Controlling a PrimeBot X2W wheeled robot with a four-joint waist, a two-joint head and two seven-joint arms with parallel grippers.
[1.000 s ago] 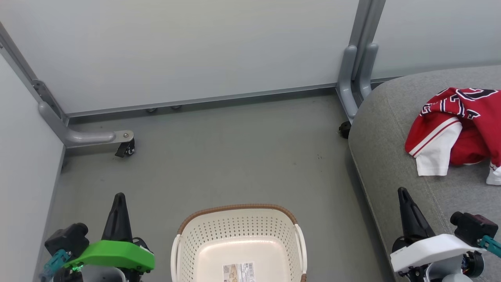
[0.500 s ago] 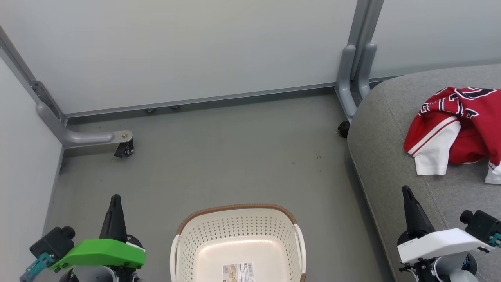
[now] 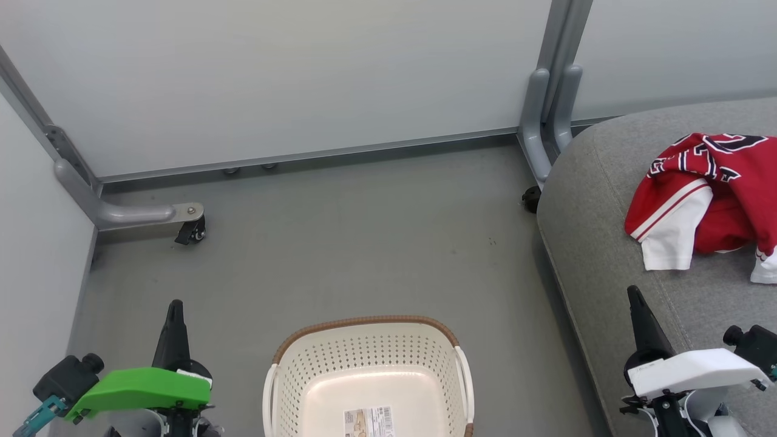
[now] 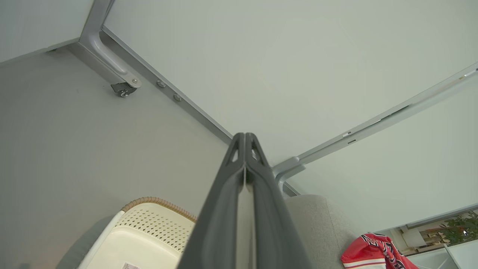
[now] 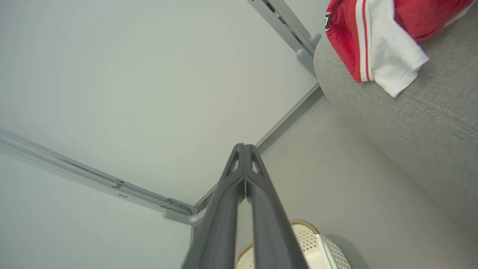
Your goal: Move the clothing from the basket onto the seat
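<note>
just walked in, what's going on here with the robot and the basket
A two-armed robot is almost still by the basket. The red clothing lies in a heap on the grey seat. The basket on the floor shows only a label on its bottom, as far as it is in view. The left and right jaws are both shut and hold nothing, and the job doesn't look done.

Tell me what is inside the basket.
In the basket, the visible part is bare cream floor with a printed label on it. Its near end runs off the head view's bottom edge, so that part is unseen. The red clothing lies on the seat.
</note>
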